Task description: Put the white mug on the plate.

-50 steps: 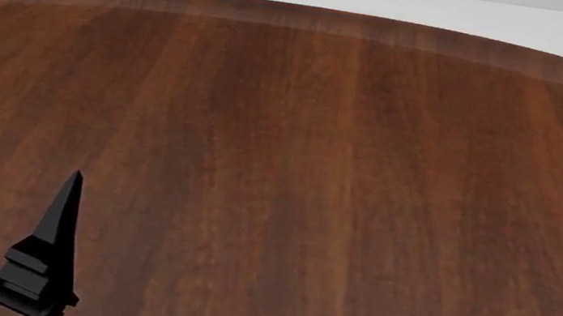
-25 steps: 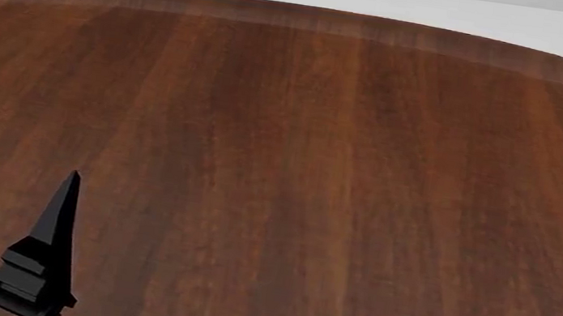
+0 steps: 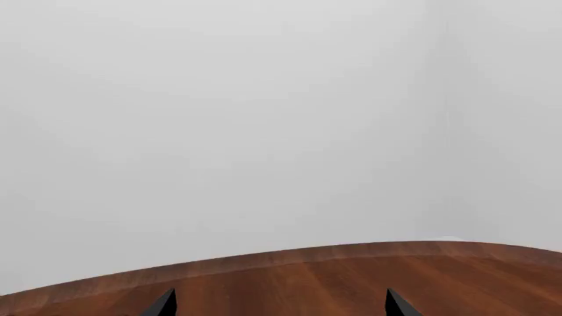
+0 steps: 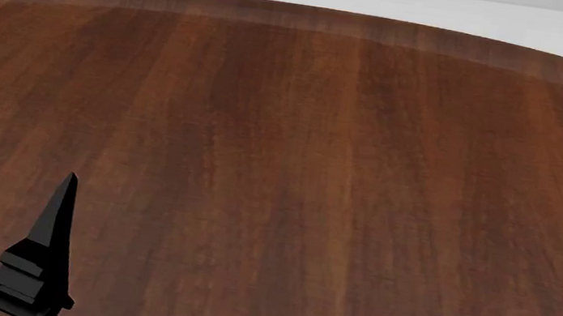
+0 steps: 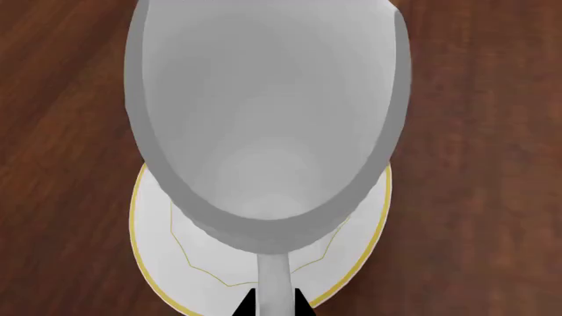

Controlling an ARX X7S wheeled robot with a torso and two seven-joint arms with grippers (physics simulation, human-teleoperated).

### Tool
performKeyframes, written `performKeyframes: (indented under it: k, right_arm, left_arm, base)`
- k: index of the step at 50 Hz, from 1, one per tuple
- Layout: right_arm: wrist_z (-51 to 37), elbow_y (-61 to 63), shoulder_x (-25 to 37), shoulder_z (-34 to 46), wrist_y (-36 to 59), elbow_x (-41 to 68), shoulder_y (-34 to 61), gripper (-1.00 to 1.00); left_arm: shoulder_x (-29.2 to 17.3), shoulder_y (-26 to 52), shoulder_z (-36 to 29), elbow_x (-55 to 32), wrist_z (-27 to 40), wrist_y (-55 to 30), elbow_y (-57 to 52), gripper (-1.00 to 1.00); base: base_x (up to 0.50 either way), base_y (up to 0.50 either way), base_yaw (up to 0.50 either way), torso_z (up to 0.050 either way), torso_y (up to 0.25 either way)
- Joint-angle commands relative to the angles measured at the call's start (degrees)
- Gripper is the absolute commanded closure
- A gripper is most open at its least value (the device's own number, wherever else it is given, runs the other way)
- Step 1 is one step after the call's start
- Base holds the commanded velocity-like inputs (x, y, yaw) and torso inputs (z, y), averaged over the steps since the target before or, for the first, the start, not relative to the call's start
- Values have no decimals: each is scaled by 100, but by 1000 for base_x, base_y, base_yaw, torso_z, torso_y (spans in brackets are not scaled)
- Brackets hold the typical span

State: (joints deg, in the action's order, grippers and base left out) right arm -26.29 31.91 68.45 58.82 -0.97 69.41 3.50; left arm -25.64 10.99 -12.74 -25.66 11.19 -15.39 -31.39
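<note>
One white mug (image 5: 263,125) is over one plate (image 5: 347,266), mouth facing the right wrist camera, handle between the right tool (image 5: 272,304) tips, which pinch it. The left tool (image 4: 0,182) is spread apart over the tabletop (image 4: 343,182).

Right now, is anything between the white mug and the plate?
Nothing shows between them. In the right wrist view the white mug fills the frame in front of the plate, the right hand closed on its handle. Contact with the plate cannot be told.
</note>
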Motion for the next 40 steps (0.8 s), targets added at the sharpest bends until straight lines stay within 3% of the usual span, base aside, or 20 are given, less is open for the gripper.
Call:
performKeyframes:
  k: [1,11,28,29,40]
  right_arm:
    - [240,-298,-230,-33,173,48,179,100]
    - [421,-545,-442,4,304,65,278,100]
    - [490,-391,-270,-58,55,308,110,100]
    - [380,-412,-248,-81,22,356,89,-100]
    - [124,47,87,-89,-254,22,-145,-100]
  left_arm:
    - [-12,-25,-5,7,10,33,30,-100]
    - [-37,-41,-7,-1,43,14,-18,-100]
    - [-70,-11,-5,-5,99,-28,-51,-100]
    - [-76,-11,-7,-2,106,-36,-63,-100]
    - [-120,-19,13,-106,160,-124,-284,-100]
  base:
    - [0,0,0,0,0]
    - [0,0,0,0,0]
    - [0,0,0,0,0]
    - [0,0,0,0,0]
    - [0,0,0,1,0]
